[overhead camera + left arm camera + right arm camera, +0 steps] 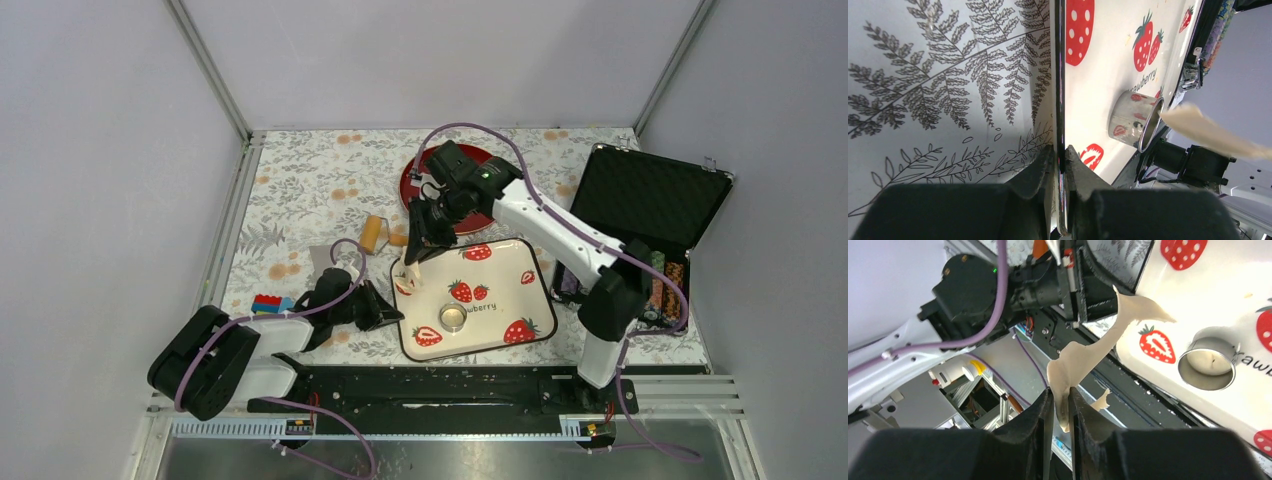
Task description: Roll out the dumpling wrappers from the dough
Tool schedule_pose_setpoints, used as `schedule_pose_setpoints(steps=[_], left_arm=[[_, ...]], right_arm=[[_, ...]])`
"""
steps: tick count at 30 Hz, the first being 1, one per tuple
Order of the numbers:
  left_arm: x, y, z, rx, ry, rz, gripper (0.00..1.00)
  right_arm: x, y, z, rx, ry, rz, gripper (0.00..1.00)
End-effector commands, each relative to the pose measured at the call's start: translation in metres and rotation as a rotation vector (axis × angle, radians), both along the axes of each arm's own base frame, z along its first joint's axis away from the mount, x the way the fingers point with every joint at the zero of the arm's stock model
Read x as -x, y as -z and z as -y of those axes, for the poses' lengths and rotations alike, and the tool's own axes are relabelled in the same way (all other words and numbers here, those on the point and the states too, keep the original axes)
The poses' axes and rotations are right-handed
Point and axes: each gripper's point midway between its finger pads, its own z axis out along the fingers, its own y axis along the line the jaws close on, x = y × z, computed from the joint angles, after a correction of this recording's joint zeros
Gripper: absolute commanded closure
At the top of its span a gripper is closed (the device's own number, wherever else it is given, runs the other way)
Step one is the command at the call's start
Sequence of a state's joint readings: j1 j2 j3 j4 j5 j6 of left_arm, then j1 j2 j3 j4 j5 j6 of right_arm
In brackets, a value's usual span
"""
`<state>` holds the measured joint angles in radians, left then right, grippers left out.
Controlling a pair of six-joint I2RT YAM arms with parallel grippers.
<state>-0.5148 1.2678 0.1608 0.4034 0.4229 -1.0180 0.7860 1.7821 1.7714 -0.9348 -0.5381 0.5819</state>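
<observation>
Dough (1083, 357) is pinched in the right gripper (1060, 407), a long ragged strip hanging down from it above the strawberry tray (1208, 300) corner. Left gripper (1060, 162) is clamped on that tray's rim.

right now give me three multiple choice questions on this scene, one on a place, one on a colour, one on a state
1. Where is the ring cutter?
A in a bowl
B on the tray
C on the floor

2. What colour is the plate?
A red
B blue
C green

3. What state is the right gripper in?
A open, empty
B shut on a spoon
C shut on dough

Key:
1 B, it stands among the printed strawberries.
2 A, its red rim shows behind the arm.
3 C, a ragged strip hangs from its fingers.
</observation>
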Motion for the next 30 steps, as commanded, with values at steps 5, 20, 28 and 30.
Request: schedule_pose_setpoints(steps=[5,20,28,30], left_arm=[[0.024,0.035,-0.016,-0.108,0.017,-0.096,1.0],[0.025,0.037,-0.016,-0.106,0.019,-0.099,1.0],[0.024,0.036,-0.016,-0.104,0.018,-0.097,1.0],[0.024,0.036,-0.016,-0.104,0.018,-0.098,1.0]], right_arm=[[-0.04,0.037,-0.012,0.047,0.012,0.004,0.76],[-0.081,0.169,-0.003,0.226,0.095,-0.068,0.61],[-0.085,0.188,0.055,0.487,0.082,0.073,0.35],[-0.084,0.184,0.064,0.51,0.082,0.101,0.28]])
